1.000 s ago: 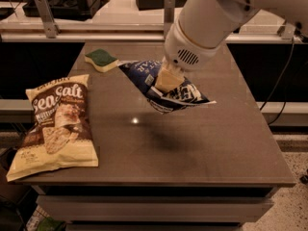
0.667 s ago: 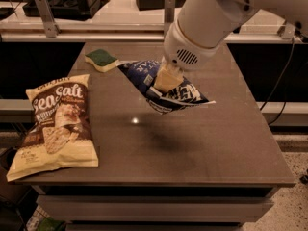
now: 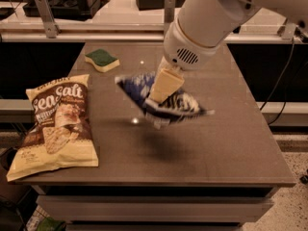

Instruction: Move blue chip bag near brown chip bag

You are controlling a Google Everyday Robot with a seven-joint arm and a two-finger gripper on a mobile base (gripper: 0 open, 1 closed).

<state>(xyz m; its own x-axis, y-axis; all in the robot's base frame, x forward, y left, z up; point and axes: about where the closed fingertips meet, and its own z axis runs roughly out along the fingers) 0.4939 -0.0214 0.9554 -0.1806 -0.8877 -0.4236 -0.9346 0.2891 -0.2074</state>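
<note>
The blue chip bag point(image 3: 180, 105) is a small crinkled dark blue foil bag, falling above the middle of the table with its shadow beneath it. My gripper point(image 3: 156, 99) comes down from the white arm at the top and is opening at the blue chip bag's upper middle. The brown chip bag point(image 3: 57, 124), cream-yellow and brown with "Sea Salt" lettering, lies flat at the table's left front corner, well apart to the left of the falling bag.
A green-and-yellow sponge point(image 3: 102, 60) lies at the back left of the brown table point(image 3: 231, 143). A counter with metal posts and dark equipment runs behind the table. The table edge drops off at right and front.
The blue chip bag, let go by my gripper, has shifted slightly toward the front and left, and it looks blurred from motion. The brown chip bag and the sponge have not moved.
</note>
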